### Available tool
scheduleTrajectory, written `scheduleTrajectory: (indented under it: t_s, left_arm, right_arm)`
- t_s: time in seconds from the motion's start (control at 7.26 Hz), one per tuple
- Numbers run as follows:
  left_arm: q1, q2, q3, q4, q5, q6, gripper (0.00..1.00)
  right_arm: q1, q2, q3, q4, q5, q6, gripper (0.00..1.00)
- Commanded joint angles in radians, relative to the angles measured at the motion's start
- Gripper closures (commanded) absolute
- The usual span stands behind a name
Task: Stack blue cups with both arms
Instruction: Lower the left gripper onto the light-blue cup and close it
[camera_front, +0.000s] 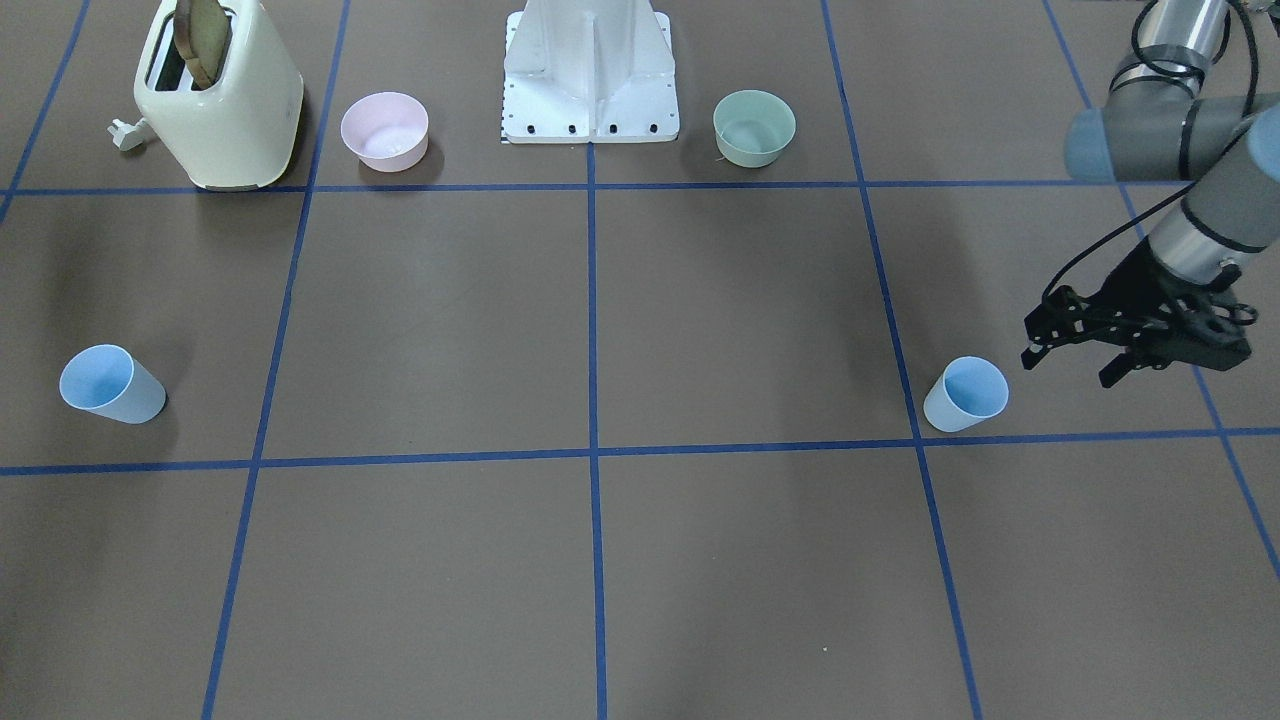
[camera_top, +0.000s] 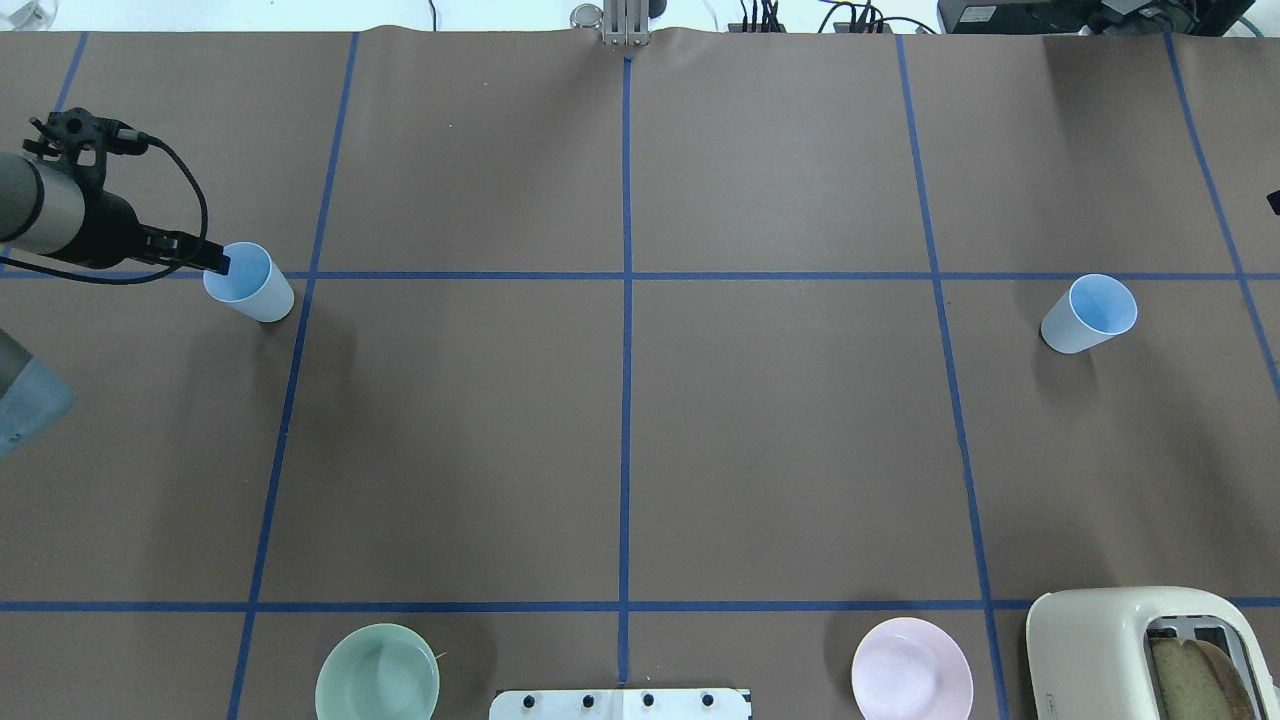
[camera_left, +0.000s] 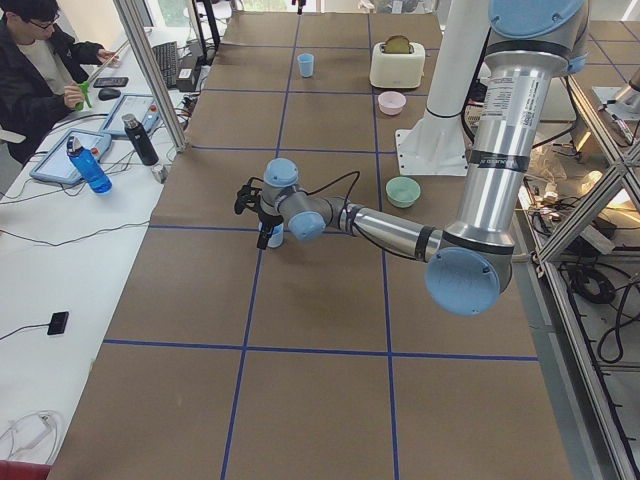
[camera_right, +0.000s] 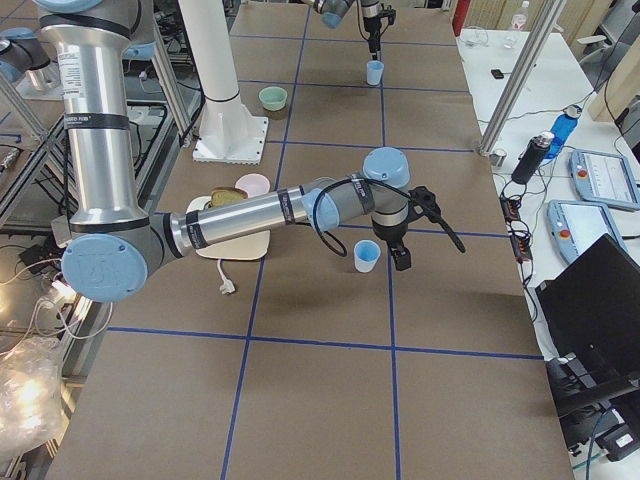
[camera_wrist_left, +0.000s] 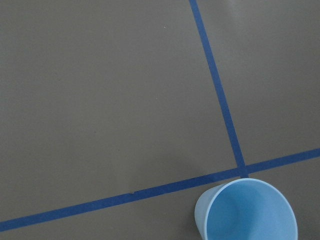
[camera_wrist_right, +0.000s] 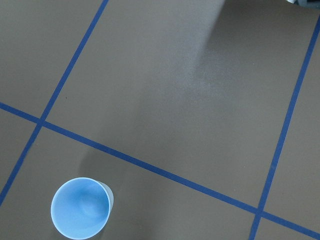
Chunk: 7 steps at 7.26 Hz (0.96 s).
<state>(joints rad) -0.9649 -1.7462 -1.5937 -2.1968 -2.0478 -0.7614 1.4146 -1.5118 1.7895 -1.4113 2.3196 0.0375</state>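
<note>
Two light-blue cups stand upright on the brown table. One cup (camera_front: 966, 393) is on my left side; it also shows in the overhead view (camera_top: 248, 282) and the left wrist view (camera_wrist_left: 246, 211). My left gripper (camera_front: 1070, 365) is open and empty beside it, its fingertips just short of the rim (camera_top: 212, 263). The other cup (camera_front: 110, 384) stands on my right side, and shows in the overhead view (camera_top: 1090, 313) and the right wrist view (camera_wrist_right: 80, 207). My right gripper (camera_right: 402, 260) points down from well above the table, off to the side of that cup. It is open.
A cream toaster (camera_front: 220, 100) with toast, a pink bowl (camera_front: 385, 130), the white pedestal base (camera_front: 590, 75) and a green bowl (camera_front: 754, 127) line the robot's edge of the table. An operator (camera_left: 40, 70) sits at a side desk.
</note>
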Motion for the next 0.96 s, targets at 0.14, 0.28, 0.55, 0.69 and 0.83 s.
scheduleTrajectory:
  t_s: [0.14,0.28,0.55,0.69,0.83]
  left_arm:
    - [0.021,-0.018,0.034,-0.032,0.021,-0.001,1.0]
    - [0.021,-0.018,0.025,-0.032,0.02,-0.001,1.0]
    - [0.02,-0.016,-0.012,-0.029,0.011,-0.001,1.0]
    - [0.02,-0.016,-0.046,-0.02,0.009,-0.004,1.0]
    - [0.02,-0.028,-0.105,0.021,0.009,-0.025,1.0]
  right_arm:
    - [0.0,0.001,-0.006,0.0,0.001,-0.001,0.0]
    - [0.0,0.001,-0.004,0.0,0.001,0.001,0.0]
    - [0.0,0.001,-0.006,0.0,0.003,0.001,0.0]
    - [0.0,0.001,-0.006,0.0,0.003,0.001,0.0]
    - [0.0,0.001,-0.004,0.0,0.003,0.001,0.0]
